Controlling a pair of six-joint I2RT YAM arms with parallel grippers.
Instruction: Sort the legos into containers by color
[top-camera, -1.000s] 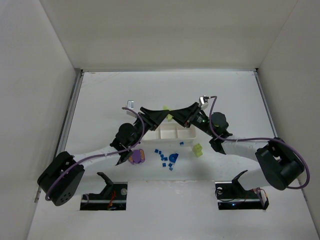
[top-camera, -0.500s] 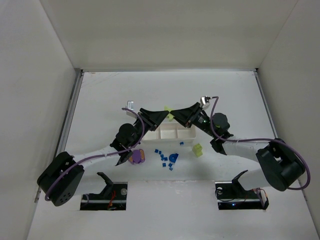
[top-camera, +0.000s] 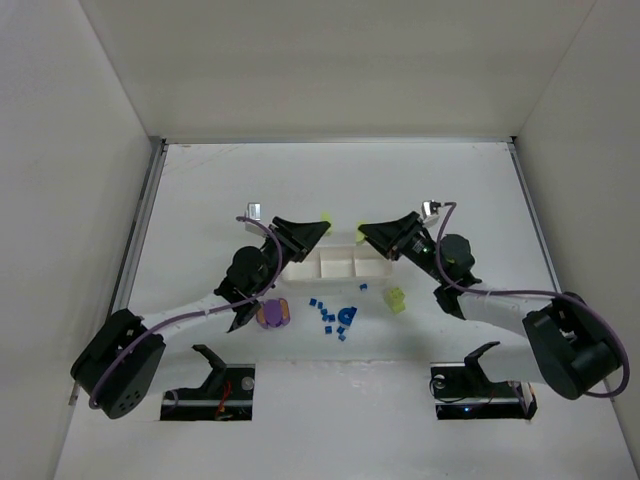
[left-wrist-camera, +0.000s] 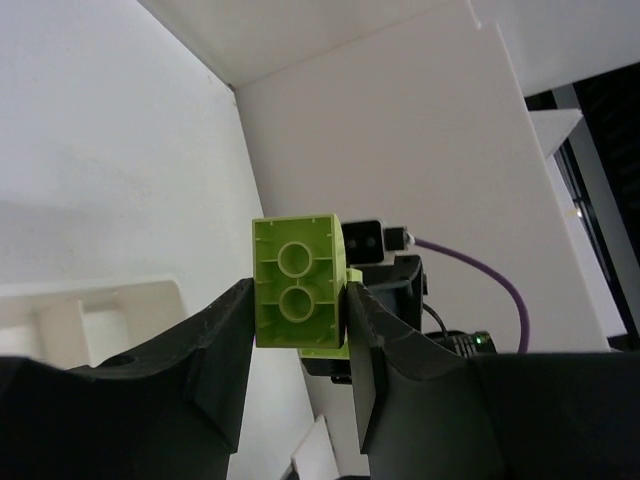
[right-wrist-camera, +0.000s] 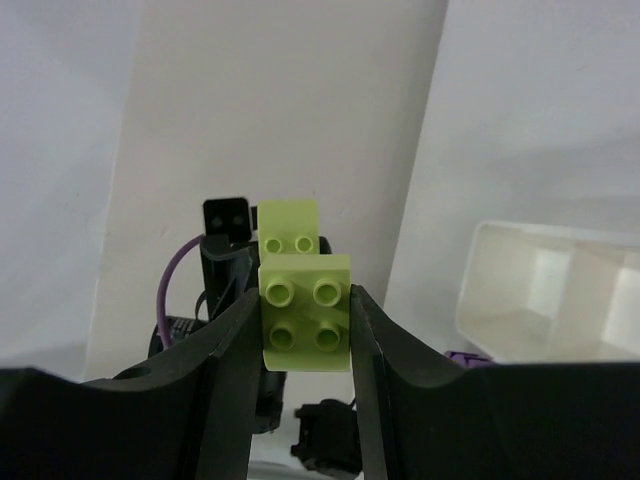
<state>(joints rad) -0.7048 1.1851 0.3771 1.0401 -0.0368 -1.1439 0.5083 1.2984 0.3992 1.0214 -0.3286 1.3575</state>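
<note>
Nearest the arm bases, a chunky purple-and-orange piece (top-camera: 271, 314) lies on the white table (top-camera: 200, 200). A scatter of small blue bricks (top-camera: 324, 309) and a rounded blue piece (top-camera: 346, 316) sit to its right, and a loose yellow-green piece (top-camera: 396, 299) lies farther right. Just beyond them sits the white three-compartment tray (top-camera: 335, 266), its long axis running left to right. Past it, the two arms face each other with tips raised, near but apart; whether they hang over the tray's far side or just behind it cannot be told. The left gripper (left-wrist-camera: 297, 305) is clamped on an oblong yellow-green brick (left-wrist-camera: 297, 270). The brick's hollow underside, with two round tubes, is turned to the wrist camera, and its long axis runs across the way the fingers point, at their tips. The right gripper (right-wrist-camera: 305, 335) pinches a square yellow-green brick (right-wrist-camera: 306, 305) by its sides, four studs facing its own camera; no long axis can be made out. Both bricks are held in the air, and in the right wrist view the oblong one shows just behind the square one.
</note>
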